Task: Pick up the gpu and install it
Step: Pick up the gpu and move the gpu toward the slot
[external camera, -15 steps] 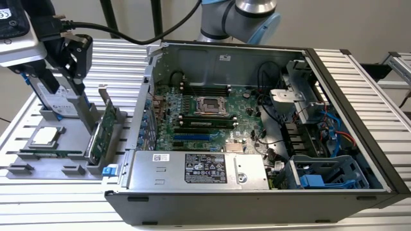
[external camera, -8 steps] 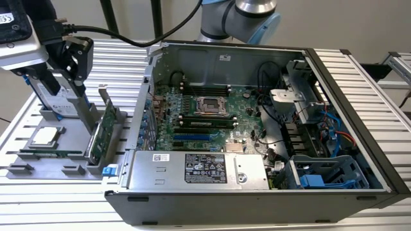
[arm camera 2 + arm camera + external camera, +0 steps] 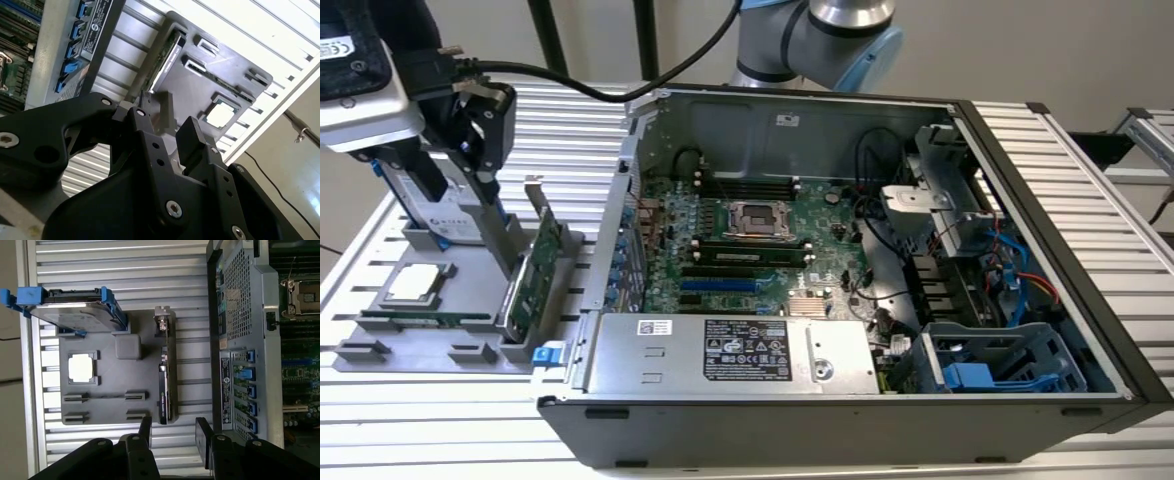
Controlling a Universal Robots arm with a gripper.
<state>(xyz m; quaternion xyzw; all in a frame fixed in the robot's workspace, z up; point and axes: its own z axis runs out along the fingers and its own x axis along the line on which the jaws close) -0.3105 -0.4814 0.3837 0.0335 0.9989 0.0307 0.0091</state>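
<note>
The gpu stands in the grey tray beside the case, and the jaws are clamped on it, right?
Not clamped: in the first wrist view the jaws of the gripper are open, clear of the gpu. It does stand in the grey tray beside the case.

The claw (image 3: 174, 427) hangs pointing downward, jaws spread apart and apparently gripping nothing.
</note>
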